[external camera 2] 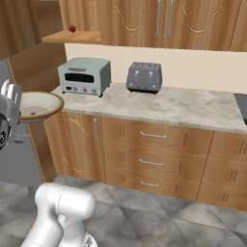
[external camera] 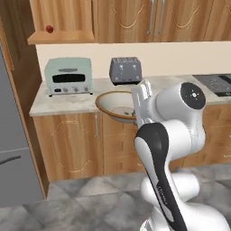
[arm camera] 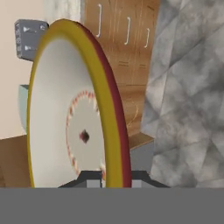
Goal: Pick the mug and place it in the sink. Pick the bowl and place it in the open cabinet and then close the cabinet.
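Note:
The bowl (external camera: 113, 106) is tan-brown outside and whitish inside. It hangs in the air just in front of the counter edge, below the toaster. My gripper (external camera: 138, 96) is shut on its rim. From the right base view the bowl (external camera 2: 41, 104) sits level at counter height, with the gripper (external camera 2: 11, 99) at its left side. The hand view looks into the bowl (arm camera: 57, 109) at a slant, and the fingertips (arm camera: 94, 180) pinch its rim. The open cabinet (external camera: 61, 20) is the wall unit at upper left, above the toaster oven, with a small red thing on its shelf. The mug and the sink are out of view.
A pale green toaster oven (external camera: 68, 76) and a grey toaster (external camera: 125, 70) stand on the marble counter (external camera 2: 183, 108). Shut wall cabinets (external camera: 155, 18) hang above. A grey fridge (external camera: 13, 149) is at the left and a black cooktop (external camera: 219, 83) at the right. Base drawers (external camera 2: 154, 149) are below.

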Motion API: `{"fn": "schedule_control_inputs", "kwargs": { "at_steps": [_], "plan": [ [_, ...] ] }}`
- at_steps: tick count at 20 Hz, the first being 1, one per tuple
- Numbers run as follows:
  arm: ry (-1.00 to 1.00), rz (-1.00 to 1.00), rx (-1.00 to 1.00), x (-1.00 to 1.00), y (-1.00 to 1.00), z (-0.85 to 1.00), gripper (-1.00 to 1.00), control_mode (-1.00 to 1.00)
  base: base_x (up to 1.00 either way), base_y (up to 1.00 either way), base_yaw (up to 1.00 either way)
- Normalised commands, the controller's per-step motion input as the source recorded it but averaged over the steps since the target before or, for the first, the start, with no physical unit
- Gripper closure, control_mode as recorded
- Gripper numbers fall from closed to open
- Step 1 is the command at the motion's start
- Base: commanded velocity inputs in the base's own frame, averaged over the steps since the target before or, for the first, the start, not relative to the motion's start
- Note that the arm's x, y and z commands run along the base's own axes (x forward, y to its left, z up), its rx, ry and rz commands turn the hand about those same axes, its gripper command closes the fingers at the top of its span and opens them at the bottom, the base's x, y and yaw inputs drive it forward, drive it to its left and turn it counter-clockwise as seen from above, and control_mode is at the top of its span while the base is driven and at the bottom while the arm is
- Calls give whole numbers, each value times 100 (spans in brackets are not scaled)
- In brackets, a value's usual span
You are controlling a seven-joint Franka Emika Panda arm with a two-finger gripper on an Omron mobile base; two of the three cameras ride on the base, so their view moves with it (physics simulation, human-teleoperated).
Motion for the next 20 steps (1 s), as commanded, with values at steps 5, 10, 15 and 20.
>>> {"fn": "schedule_control_inputs", "kwargs": {
  "at_steps": [5,10,15,20],
  "plan": [
    [0,0,0,0,0,0,100,100,100,-24,-5],
    [0,0,0,0,0,0,100,100,66,28,0],
    [0,0,0,0,0,0,100,100,22,17,0],
    [0,0,0,0,0,0,100,100,17,-23,5]
  ]
}}
